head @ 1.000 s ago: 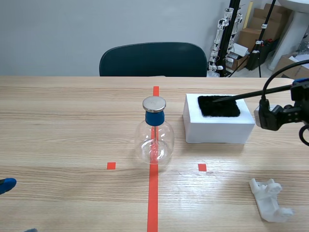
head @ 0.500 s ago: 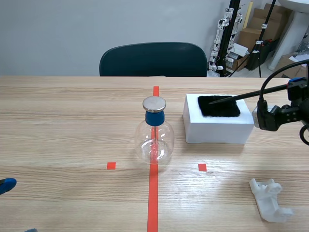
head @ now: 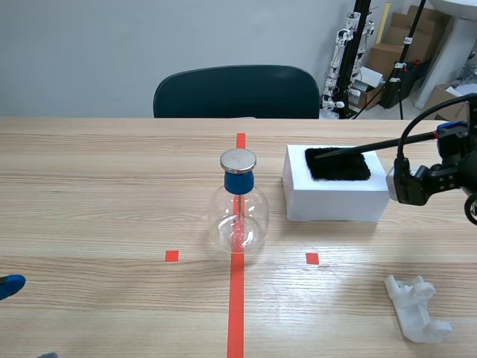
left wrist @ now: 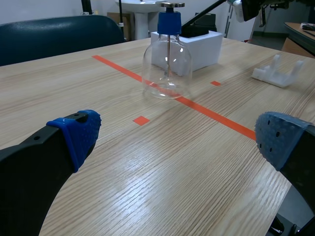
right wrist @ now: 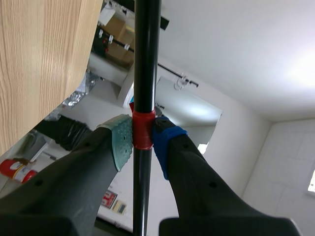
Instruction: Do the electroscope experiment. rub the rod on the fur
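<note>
A thin black rod (head: 373, 145) runs from my right gripper (head: 447, 136) leftward, its tip lying on the black fur (head: 339, 165) atop a white foam block (head: 335, 200). In the right wrist view my gripper (right wrist: 143, 142) is shut on the rod (right wrist: 146, 73) at its red band, with a grey-green pad (right wrist: 122, 141) on one side and a blue one on the other. The electroscope (head: 238, 209), a clear flask with a blue cap and a metal disc, stands on the red centre line left of the block. My left gripper (left wrist: 177, 140) is open low over the table, well short of the electroscope (left wrist: 167, 64).
A white plastic holder (head: 417, 307) lies near the front right edge. A dark chair (head: 236, 92) stands behind the table, with boxes and stands at the back right. The left gripper's blue tip (head: 9, 286) shows at the front left edge.
The rod's tip has slid leftward across the fur, and the right gripper has shifted slightly left with it. The left arm has not moved.
</note>
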Available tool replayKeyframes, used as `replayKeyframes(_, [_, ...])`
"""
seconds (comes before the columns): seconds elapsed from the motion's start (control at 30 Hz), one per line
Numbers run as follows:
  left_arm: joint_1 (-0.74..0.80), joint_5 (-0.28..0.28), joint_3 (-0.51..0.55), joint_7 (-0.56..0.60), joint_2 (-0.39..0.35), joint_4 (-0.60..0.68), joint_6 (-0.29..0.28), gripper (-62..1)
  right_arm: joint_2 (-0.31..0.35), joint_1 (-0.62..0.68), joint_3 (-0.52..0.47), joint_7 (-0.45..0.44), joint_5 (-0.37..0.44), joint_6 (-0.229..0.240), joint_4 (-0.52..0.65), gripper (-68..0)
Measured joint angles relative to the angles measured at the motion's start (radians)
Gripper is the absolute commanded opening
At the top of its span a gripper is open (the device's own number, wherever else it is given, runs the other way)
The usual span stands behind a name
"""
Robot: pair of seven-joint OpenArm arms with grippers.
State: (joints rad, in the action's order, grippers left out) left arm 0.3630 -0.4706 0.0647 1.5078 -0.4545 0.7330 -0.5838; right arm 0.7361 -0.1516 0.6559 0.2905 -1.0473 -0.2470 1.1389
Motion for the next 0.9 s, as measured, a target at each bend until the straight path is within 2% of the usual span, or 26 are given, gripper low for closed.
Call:
replayKeyframes(0.1, [0.000, 0.000, 0.000, 0.000, 0.000, 0.000, 0.000, 1.4, 0.009, 0.000, 0.001, 0.085, 0.030, 0.008, 0.000, -63.8])
replayKeyframes(0.3, [0.000, 0.000, 0.000, 0.000, 0.000, 0.000, 0.000, 1.4, 0.079, 0.003, 0.001, 0.100, 0.050, 0.012, 0.000, -63.8])
replayKeyframes(0.4, [0.000, 0.000, 0.000, 0.000, 0.000, 0.000, 0.000, 1.4, 0.084, 0.003, 0.000, 0.038, 0.048, 0.014, 0.000, -63.8])
replayKeyframes(0.5, [0.000, 0.000, 0.000, 0.000, 0.000, 0.000, 0.000, 1.4, 0.056, 0.000, 0.000, -0.030, 0.025, 0.004, 0.000, -63.8])
replayKeyframes(0.6, [0.000, 0.000, 0.000, 0.000, 0.000, 0.000, 0.000, 1.4, 0.021, 0.000, 0.000, -0.047, 0.019, 0.000, 0.000, -63.8])
replayKeyframes(0.73, [0.000, 0.000, 0.000, 0.000, 0.000, 0.000, 0.000, 1.4, 0.012, 0.000, 0.000, 0.034, 0.023, 0.005, 0.000, -63.8])
replayKeyframes(0.9, [0.000, 0.000, 0.000, 0.000, 0.000, 0.000, 0.000, 1.4, 0.072, 0.003, 0.001, 0.073, 0.066, 0.015, 0.000, -63.8])
